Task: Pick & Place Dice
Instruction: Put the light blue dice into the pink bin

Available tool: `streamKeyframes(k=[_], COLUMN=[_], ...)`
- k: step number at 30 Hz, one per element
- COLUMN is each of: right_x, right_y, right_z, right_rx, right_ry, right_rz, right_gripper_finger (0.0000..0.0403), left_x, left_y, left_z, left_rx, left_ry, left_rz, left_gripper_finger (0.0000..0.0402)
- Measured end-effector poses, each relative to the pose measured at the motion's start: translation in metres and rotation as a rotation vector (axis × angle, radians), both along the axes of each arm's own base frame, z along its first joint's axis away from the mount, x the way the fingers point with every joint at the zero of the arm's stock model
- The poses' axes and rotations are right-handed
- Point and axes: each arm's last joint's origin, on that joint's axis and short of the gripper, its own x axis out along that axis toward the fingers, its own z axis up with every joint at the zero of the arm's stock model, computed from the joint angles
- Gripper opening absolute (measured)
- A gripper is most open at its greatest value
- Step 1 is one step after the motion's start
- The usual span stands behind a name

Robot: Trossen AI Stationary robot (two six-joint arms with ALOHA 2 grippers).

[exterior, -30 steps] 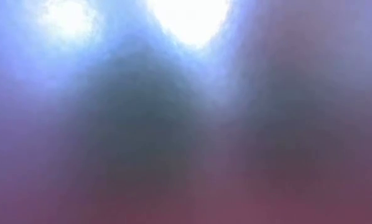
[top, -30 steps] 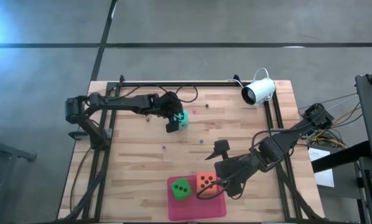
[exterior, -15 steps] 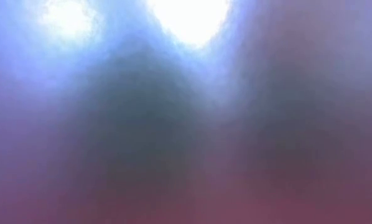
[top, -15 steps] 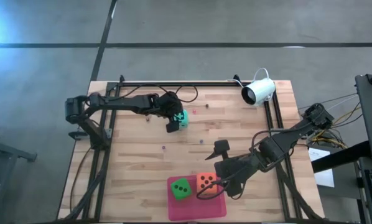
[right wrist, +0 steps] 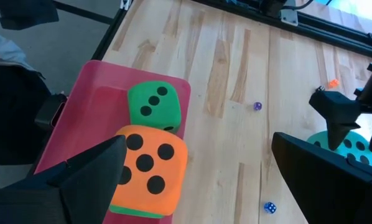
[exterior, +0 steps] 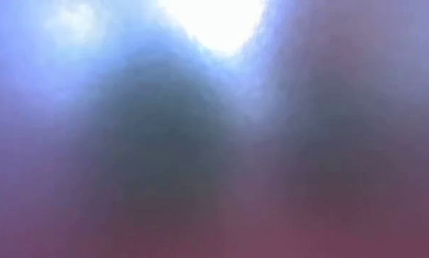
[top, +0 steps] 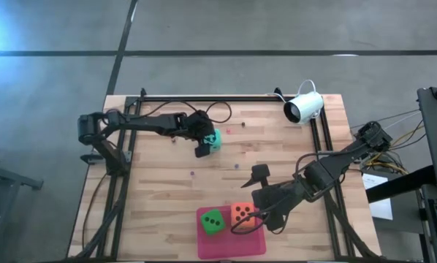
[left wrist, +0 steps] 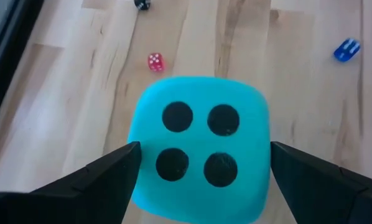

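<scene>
Left claw (left wrist: 198,163) closed on teal die (left wrist: 198,149) at the far side of the counter (top: 160,197), fingers pressed to its sides; right claw (right wrist: 192,155) fully open, empty, over orange-red die (right wrist: 150,169); orange-red and green die (top: 213,221) already on pink mat (top: 233,245); teal left to move; fourth die not visible.

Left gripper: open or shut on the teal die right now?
Shut. In the left wrist view the left gripper has a finger on each side of the teal die, with no gap between the fingers and the die.
</scene>
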Motion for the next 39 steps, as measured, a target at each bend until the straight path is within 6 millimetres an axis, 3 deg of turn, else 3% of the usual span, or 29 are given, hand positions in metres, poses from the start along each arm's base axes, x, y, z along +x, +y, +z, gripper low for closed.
streamKeyframes(k=[39], right_x=[-0.0001], right_y=[0.0], right_z=[-0.0001], right_rx=[-0.003], right_ry=[0.001], right_rz=[0.002], right_gripper_finger=[0.04], left_x=[-0.0015], left_y=[0.0002], left_z=[0.001], left_rx=[0.024], left_ry=[-0.043], left_rz=[-0.01], left_gripper_finger=[0.036])
